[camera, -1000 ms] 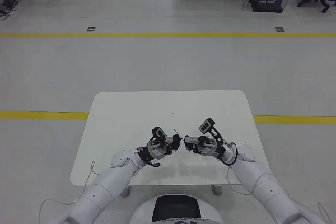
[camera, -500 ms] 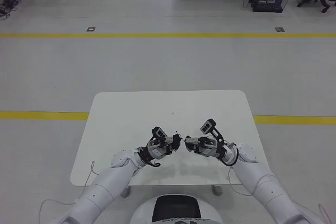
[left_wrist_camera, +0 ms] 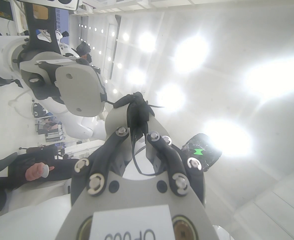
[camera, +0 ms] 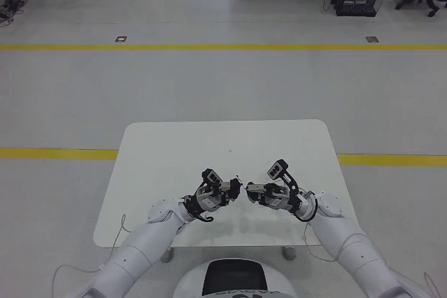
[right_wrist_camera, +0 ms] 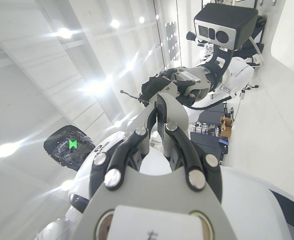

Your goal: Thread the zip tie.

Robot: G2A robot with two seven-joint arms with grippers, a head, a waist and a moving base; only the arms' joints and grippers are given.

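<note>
My left gripper (camera: 229,191) and my right gripper (camera: 253,192) are both over the table (camera: 223,141). They are above its near half, about midway between its left and right edges. Their tips point at each other and almost meet. The zip tie (left_wrist_camera: 137,106), a thin black strap, sits between the two tips. It is held up off the table top rather than lying on it.

My left gripper is closed on the zip tie. Its fingers (left_wrist_camera: 117,119) pinch a bunched black part of the strap right at their tips. A thin end pokes out past the tips. A loose length runs back between the fingers in a slack loop toward my palm.

My right gripper is closed too. Its ribbed pads (right_wrist_camera: 162,116) are pressed flat together with no gap. At their very tips they nip a thin stretch of the same strap. In my right wrist view a fine black end with a small knob sticks out to one side of those tips. Exactly how the strap bends between my two grippers I cannot tell, because the black parts crowd together there. Both wrists are turned so that my fingers point up and away from the table top.
</note>
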